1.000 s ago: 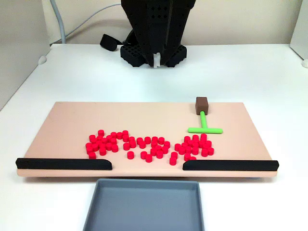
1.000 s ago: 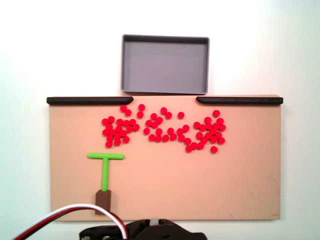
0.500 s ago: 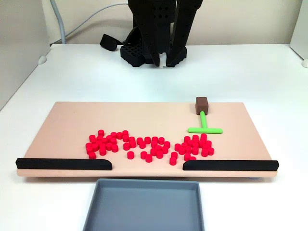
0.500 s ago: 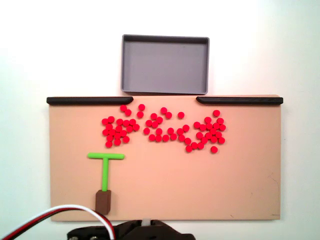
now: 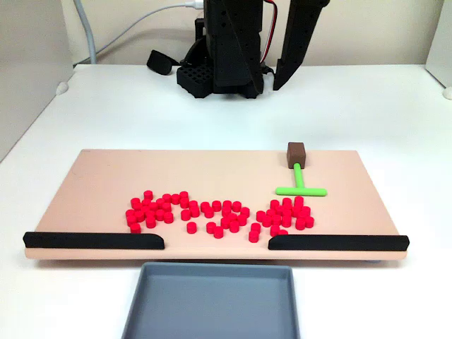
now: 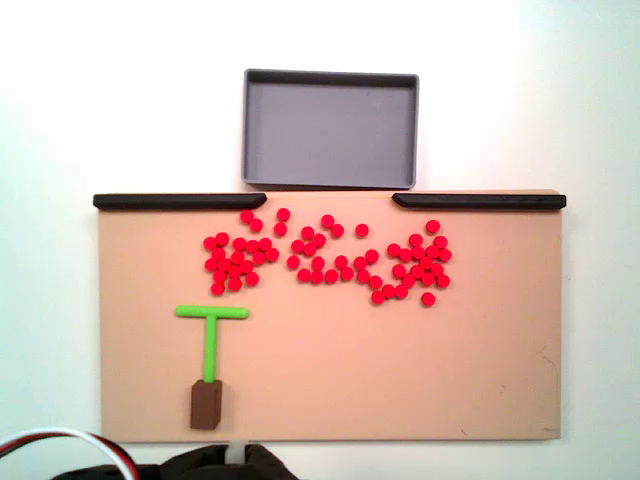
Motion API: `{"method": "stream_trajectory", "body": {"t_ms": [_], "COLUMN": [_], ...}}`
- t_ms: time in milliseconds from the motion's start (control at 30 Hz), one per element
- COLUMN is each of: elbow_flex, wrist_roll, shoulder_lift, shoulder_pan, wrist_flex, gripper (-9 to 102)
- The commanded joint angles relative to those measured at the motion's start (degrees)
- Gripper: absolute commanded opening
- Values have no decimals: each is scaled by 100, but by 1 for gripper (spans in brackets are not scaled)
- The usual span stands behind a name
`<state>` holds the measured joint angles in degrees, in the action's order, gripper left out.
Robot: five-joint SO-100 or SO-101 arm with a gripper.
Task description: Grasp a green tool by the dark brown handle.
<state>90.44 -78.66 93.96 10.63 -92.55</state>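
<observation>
The green tool (image 5: 300, 185) lies flat on the tan board (image 5: 106, 176), its crossbar toward the red cylinders and its stem pointing at the arm. The dark brown handle (image 5: 296, 152) caps the stem at the board's far edge. From above, the green tool (image 6: 211, 335) sits at the board's lower left, with the handle (image 6: 206, 404) near the bottom edge. My black gripper (image 5: 267, 83) hangs over the arm's base behind the board, well short of the handle. One slanted finger (image 5: 291, 49) stands apart from the body, so the jaws look open and hold nothing.
Several red cylinders (image 5: 219, 212) are scattered across the board's middle. Two black strips (image 5: 92, 240) (image 5: 337, 242) line its near edge, with a gap facing a grey tray (image 5: 212, 304). From above, part of the arm (image 6: 200, 466) and a white cable (image 6: 50, 438) show at the bottom edge.
The arm has moved sideways from its folded pose and the slanted finger has swung out to the right. From above, the arm has shifted left along the bottom edge. The tool has not moved.
</observation>
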Motion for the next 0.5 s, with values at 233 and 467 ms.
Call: {"method": "stream_trajectory", "body": {"t_ms": [233, 467], "elbow_flex": [-378, -378], "wrist_roll": [193, 158], "shoulder_lift": [-193, -352], "shoulder_pan": [369, 466], "wrist_flex": [44, 44], "gripper": [0, 0]}}
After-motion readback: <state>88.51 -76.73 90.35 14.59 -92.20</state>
